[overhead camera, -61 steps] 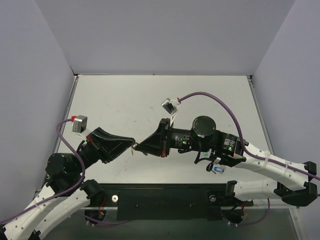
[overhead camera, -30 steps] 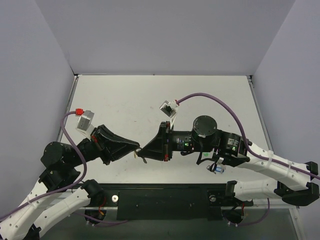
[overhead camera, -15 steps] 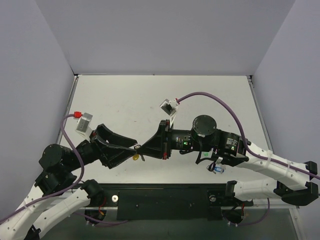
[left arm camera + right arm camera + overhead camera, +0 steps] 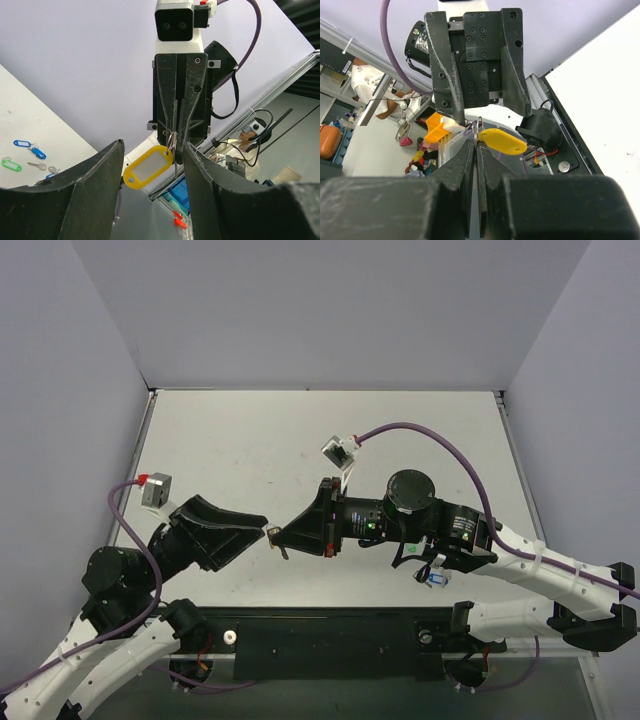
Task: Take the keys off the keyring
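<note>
Above the near edge of the table (image 4: 300, 430), a little left of its middle, the two arms meet tip to tip in the top view. The left gripper (image 4: 259, 525) comes from the near left corner and the right gripper (image 4: 280, 536) from the right side. Between the tips is a small speck, a silver key and a yellow key (image 4: 272, 532) tag on a ring. It hangs in the air and does not lie on the surface. This view shows the left gripper's fingers pointing toward the key and the right gripper holding the ring at its tip.

In the left wrist view, the left gripper's jaws are spread wide with nothing between them. The yellow tag hangs in the gap, touching neither jaw. Opposite, the right gripper is pressed narrow on the keyring (image 4: 171, 139), and the key hangs from that ring. At the left edge of this view, blue key tags (image 4: 22, 143) and a green key (image 4: 11, 164) tag lie loose on the table with some small silver pieces. I cannot tell which part of the table it is.

In the right wrist view, the right jaws are closed together with the ring pinched at their tips. The yellow tag points away to the right.

I judge the task to be well advanced: the loose keys seem to be already off. What remains is the silver key with the yellow tag, which the left gripper has to grasp and work off the ring.
</note>
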`<act>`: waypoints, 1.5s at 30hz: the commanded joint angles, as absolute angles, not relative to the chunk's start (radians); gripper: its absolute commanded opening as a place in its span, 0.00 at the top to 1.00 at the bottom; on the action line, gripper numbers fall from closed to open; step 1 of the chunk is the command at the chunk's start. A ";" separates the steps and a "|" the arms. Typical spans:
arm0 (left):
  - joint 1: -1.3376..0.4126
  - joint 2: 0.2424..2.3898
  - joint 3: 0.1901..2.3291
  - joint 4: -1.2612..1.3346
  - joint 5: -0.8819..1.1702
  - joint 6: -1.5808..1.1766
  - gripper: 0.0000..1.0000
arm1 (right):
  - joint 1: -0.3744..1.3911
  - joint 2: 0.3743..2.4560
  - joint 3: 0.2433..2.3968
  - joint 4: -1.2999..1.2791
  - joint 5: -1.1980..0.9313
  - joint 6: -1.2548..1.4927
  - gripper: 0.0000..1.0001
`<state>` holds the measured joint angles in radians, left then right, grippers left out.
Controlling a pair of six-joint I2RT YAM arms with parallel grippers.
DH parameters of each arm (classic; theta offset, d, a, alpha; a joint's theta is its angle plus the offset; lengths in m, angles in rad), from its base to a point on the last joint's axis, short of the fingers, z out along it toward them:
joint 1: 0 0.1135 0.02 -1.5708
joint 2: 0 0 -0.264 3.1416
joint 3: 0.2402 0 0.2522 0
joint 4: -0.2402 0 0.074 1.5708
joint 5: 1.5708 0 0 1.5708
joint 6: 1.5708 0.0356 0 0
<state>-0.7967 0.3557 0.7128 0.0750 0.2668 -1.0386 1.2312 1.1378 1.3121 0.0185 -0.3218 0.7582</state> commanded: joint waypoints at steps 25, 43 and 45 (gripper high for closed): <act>-0.798 0.374 0.676 0.227 0.278 -1.095 0.63 | 1.230 1.152 1.341 0.107 -0.325 0.762 1.00; -0.799 0.360 0.678 0.224 0.261 -1.081 0.66 | 1.235 1.149 1.318 0.115 -0.330 0.767 1.00; -0.799 0.357 0.677 0.224 0.258 -1.080 0.66 | 1.235 1.150 1.316 0.115 -0.330 0.769 1.00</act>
